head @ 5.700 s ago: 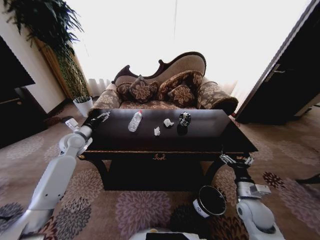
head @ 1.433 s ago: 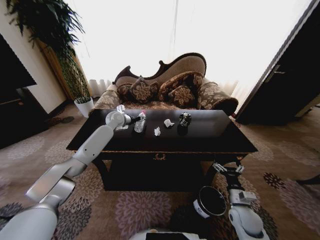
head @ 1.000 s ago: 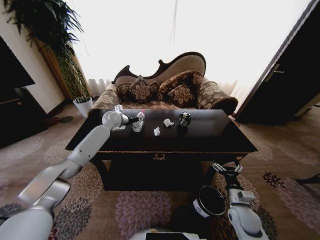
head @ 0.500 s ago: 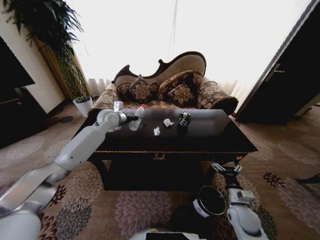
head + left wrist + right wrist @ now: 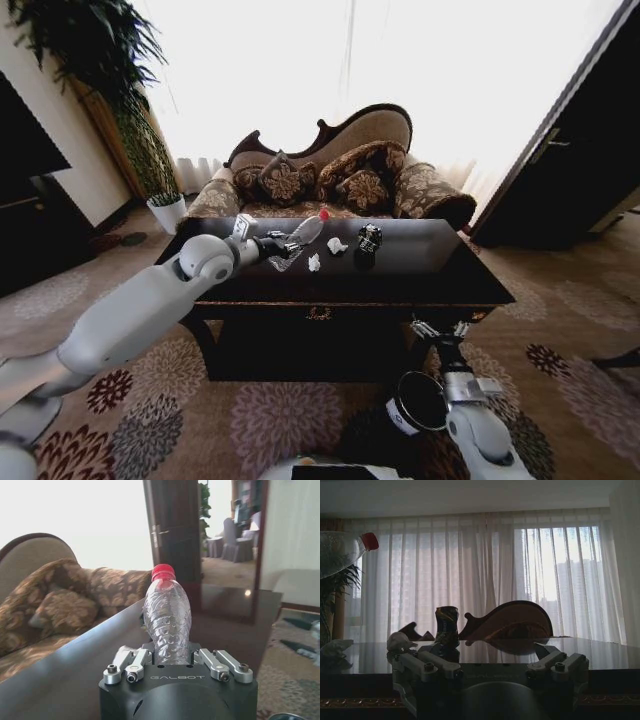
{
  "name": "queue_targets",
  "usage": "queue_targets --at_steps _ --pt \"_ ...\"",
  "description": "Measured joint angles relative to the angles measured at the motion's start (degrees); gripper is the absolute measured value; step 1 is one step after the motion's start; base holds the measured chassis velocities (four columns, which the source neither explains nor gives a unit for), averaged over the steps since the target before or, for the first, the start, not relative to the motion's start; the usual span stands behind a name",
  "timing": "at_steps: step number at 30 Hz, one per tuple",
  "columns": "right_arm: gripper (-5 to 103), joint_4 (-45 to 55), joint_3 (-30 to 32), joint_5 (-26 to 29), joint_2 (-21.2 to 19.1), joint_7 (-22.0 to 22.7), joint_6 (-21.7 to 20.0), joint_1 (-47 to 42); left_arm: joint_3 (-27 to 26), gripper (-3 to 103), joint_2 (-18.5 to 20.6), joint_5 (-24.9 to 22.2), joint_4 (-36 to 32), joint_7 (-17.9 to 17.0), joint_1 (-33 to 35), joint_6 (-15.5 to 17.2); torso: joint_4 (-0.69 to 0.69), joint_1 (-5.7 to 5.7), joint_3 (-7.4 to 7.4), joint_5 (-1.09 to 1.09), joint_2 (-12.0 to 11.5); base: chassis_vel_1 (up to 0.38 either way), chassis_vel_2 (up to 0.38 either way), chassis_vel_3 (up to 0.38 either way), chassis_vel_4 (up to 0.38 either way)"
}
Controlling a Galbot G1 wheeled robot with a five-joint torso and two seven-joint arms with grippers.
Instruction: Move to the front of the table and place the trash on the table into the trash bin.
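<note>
Above the left part of the glossy dark table [image 5: 440, 265], my left gripper [image 5: 275, 245] is shut on the clear bottle [image 5: 305, 230], which hangs tilted with its red cap pointing up and to the right. In the left wrist view the bottle [image 5: 167, 617] stands between the fingers of the left gripper [image 5: 170, 656]. Two white paper balls [image 5: 314, 262] [image 5: 337, 245] and a black-and-silver lump [image 5: 369, 238] lie on the tabletop. On the carpet below the table's front right sits the trash bin [image 5: 420, 402], with my right gripper [image 5: 438, 330] open just above it. From the right gripper [image 5: 492, 667], the lump [image 5: 446, 625] is seen across the table edge.
A patterned sofa [image 5: 330, 175] stands right behind the table. A white plant pot [image 5: 167, 210] and tall plant are at the back left, a dark door [image 5: 570, 150] at the right, dark furniture [image 5: 30, 200] at the left. Flowered carpet lies in front.
My left gripper closed on the bottle and lifted it off the table, tilting its cap up to the right. My right gripper shifted slightly left, staying low by the bin.
</note>
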Motion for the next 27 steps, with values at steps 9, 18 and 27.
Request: queue_targets --at_steps 9,18,27 --pt "100 -0.4 -0.99 2.79 -2.17 -6.28 3.1 0.26 3.47 30 -1.42 2.19 -0.73 17.39 -1.13 -8.68 -0.02 0.0 0.0 0.0 0.0 0.0 0.0 0.0 0.0" --pt "100 -0.51 -0.47 4.22 -3.24 -6.86 4.1 1.61 1.55 30 2.09 3.45 -4.22 20.39 1.71 -7.42 0.0 0.0 0.0 -0.01 0.0 0.0 0.0 0.0 0.0" --pt "100 5.41 6.73 -0.87 -13.4 -8.13 7.56 0.97 -3.92 30 4.82 3.51 -7.98 20.71 5.44 -6.26 0.0 0.0 0.0 -0.01 0.0 0.0 0.0 0.0 0.0"
